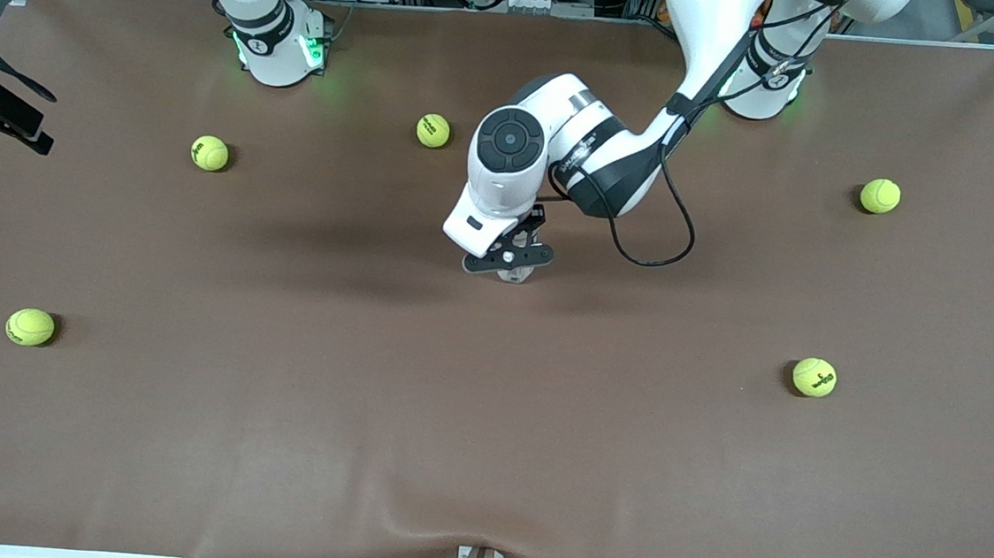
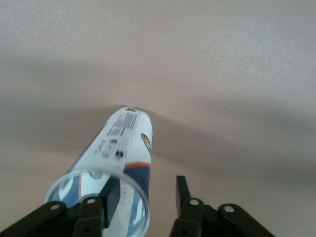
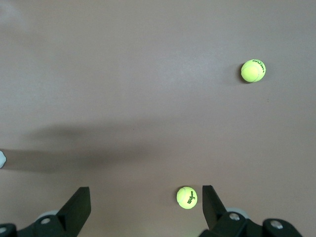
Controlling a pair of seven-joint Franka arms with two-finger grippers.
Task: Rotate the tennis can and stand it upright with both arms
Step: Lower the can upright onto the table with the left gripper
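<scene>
Your right gripper [image 3: 143, 207] waits high over the table [image 1: 271, 439], jaws wide and empty, two balls below it. The left gripper [image 2: 145, 195] stands at the table's middle directly above the upright tennis can [image 2: 121, 148], fingers parted, one inside the open rim, not clamping. Judged: release step. Next, lift straight clear without tipping it.

The bench [image 1: 271, 439] is showing a matt brown covering; the tennis can [image 2: 118, 148] is looking glossy, clear-walled plastic.
</scene>
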